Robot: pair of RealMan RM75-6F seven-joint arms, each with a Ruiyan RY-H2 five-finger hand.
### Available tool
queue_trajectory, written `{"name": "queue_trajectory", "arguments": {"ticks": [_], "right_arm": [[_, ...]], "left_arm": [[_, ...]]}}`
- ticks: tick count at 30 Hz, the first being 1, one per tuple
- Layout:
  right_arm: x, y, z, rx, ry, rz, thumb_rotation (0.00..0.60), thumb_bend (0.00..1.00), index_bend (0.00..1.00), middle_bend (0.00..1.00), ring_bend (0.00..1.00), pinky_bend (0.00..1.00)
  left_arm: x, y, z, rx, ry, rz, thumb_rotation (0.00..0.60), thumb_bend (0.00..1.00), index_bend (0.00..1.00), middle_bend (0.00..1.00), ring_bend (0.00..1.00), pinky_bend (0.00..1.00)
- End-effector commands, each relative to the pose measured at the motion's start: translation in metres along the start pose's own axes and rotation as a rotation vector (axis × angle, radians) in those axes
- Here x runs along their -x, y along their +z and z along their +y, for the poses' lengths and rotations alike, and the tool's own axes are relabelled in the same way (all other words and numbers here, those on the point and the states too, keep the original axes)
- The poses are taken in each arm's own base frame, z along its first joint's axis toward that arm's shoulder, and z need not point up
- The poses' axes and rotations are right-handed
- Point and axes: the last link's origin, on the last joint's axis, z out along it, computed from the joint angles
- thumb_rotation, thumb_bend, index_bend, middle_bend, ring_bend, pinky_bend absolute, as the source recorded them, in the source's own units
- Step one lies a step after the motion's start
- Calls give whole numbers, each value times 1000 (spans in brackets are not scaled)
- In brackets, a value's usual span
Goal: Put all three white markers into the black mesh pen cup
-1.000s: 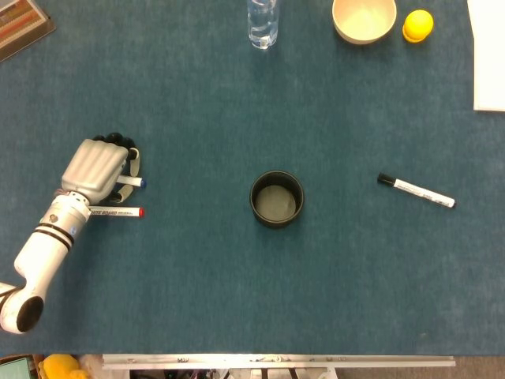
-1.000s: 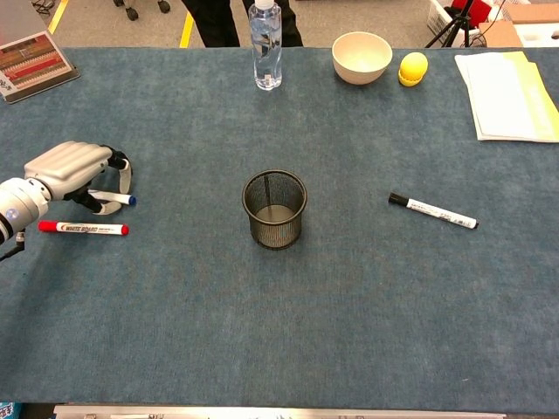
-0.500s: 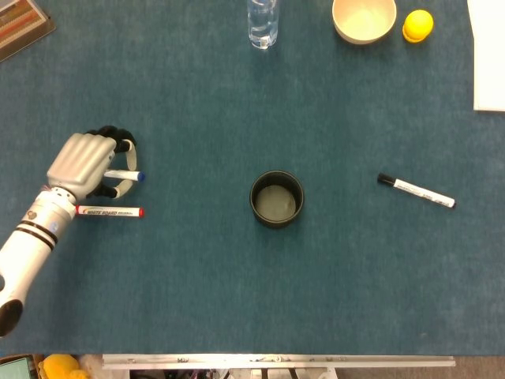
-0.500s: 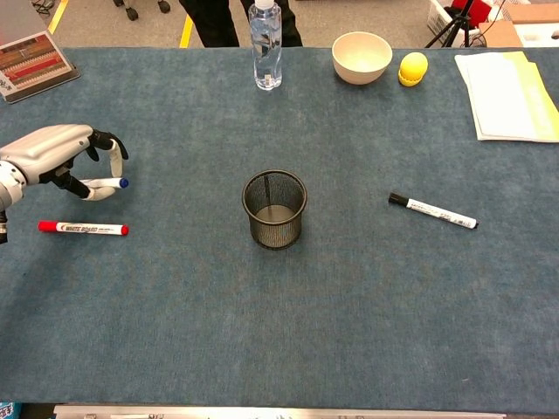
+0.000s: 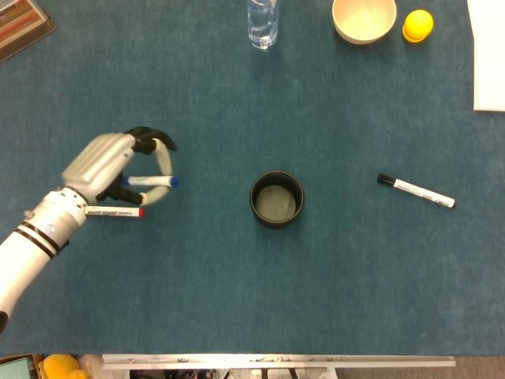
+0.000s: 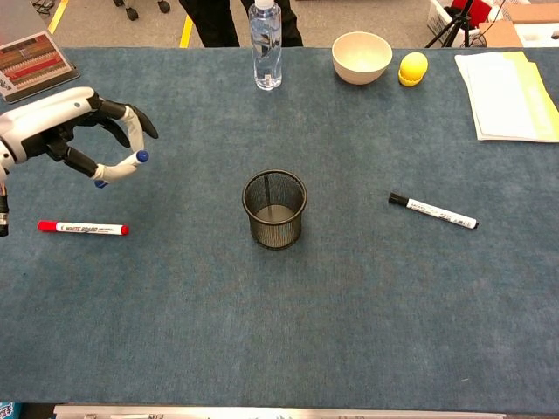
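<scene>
My left hand (image 5: 110, 164) (image 6: 65, 122) hangs above the table at the left, pinching a white marker with a blue cap (image 5: 151, 181) (image 6: 122, 166) between thumb and finger. A second white marker with a red cap (image 5: 114, 212) (image 6: 83, 228) lies flat on the cloth just below the hand. The black mesh pen cup (image 5: 276, 199) (image 6: 275, 209) stands upright at the table's middle, with no marker inside. To its right lies the third white marker, black-capped (image 5: 416, 190) (image 6: 433, 210). My right hand shows in neither view.
Along the far edge stand a clear water bottle (image 5: 262, 22) (image 6: 265, 45), a cream bowl (image 5: 364, 19) (image 6: 362, 56) and a yellow ball-like object (image 5: 417, 24) (image 6: 413, 67). Papers (image 6: 508, 94) lie at the far right, a booklet (image 6: 33, 65) at the far left.
My left hand closed on the blue-capped marker, lifted it off the cloth and carried it up and to the right, toward the cup. The other markers and the cup stayed put.
</scene>
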Motion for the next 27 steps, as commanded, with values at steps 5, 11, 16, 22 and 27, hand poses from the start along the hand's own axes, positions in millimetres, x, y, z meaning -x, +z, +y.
{"name": "queue_trajectory", "arguments": {"ticks": [5,11,16,22,27], "right_arm": [[1,-3,3,8,1,-2,600,275,524,475,333,524],[0,-4,4,10,-1,0,600,275,524,475,333,524],[-1,-5,5,16,-1,1,600,275,523,475,333,524],[-1,-5,6,18,-2,0,600,275,524,475,333,524],[-1,-5,7,19,-1,0,600,276,524,475,333,524]], "left_arm": [[0,12,43,102,-91,-91,600,309,617,308,224,319],[6,25,64,137,-140,-129,600,309,617,308,224,319],[12,37,83,156,-208,-157,600,310,617,308,224,311],[19,52,101,169,-260,-178,600,310,617,308,224,308],[27,61,116,188,-276,-192,600,310,617,308,224,301]]}}
